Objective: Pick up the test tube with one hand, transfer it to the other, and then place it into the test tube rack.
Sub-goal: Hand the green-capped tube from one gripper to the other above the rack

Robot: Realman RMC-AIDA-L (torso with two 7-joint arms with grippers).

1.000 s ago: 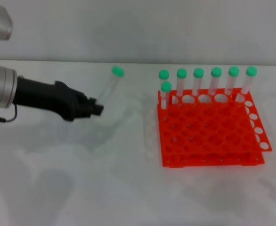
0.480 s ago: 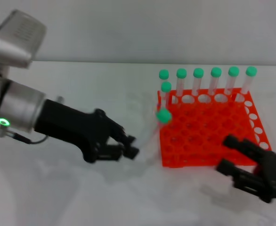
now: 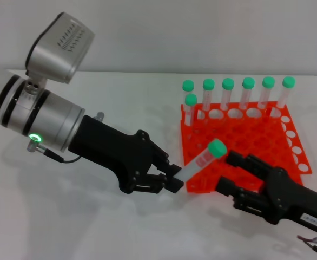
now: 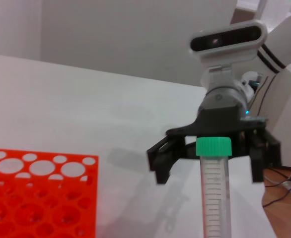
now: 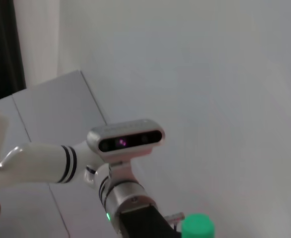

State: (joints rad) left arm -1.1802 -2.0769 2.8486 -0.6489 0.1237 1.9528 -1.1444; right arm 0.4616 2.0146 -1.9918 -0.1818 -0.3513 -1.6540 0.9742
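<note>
Head view: the left gripper (image 3: 169, 177), black on a silver wrist with a green light, holds the test tube (image 3: 200, 161) clamped by its lower end, above the table (image 3: 93, 227). The tube slants up toward the robot's right, its green cap (image 3: 217, 147) uppermost, in front of the near edge of the orange test tube rack (image 3: 239, 146). The right gripper (image 3: 231, 173), black with a white label, sits just beside the cap end with its fingers spread; one finger lies close to the tube, but I cannot tell whether it touches. Seven capped tubes (image 3: 238, 97) stand along the rack's far rows.

Left wrist view: the held tube rises in the foreground, cap (image 4: 213, 147) on top. Directly behind it is the right gripper (image 4: 210, 158), jaws apart to either side of the cap. A corner of the rack (image 4: 31, 198) shows.

Right wrist view: only the green cap (image 5: 197, 226) and the left arm's wrist camera (image 5: 125, 139) show; its own fingers are out of sight.

Step in hand, as I judge it: the handover. Next move calls for the right gripper to advance around the upper tube and close before the left lets go.
</note>
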